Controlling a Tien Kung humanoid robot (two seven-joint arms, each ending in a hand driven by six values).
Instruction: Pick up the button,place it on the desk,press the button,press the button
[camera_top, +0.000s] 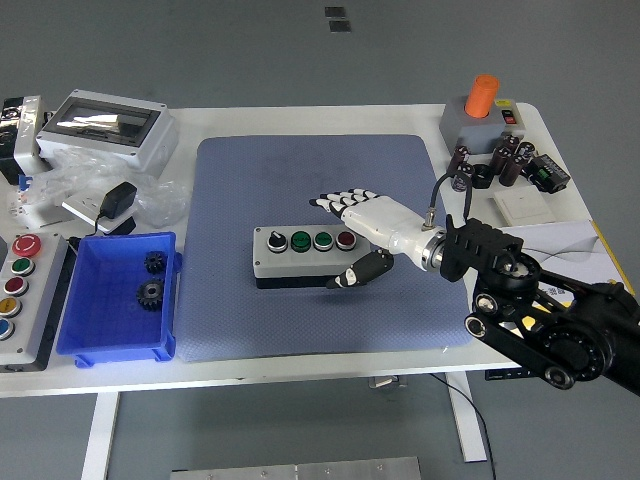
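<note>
A grey button box (311, 254) with a black selector, two green buttons and a red button (346, 240) lies on the blue mat (330, 190) at the middle. My right hand (355, 225) is white, palm turned, just right of the box. Its fingers (340, 198) are spread flat behind the box's right end and its thumb (352, 274) reaches down in front of it. It holds nothing. The left arm is out of view.
A blue bin (115, 305) with two black gears stands at the left. A panel of coloured buttons (20, 285) lies at the far left edge. A grey enclosure (105, 125) and bags sit at back left. An orange-topped grey unit (482, 115) and small parts sit at back right.
</note>
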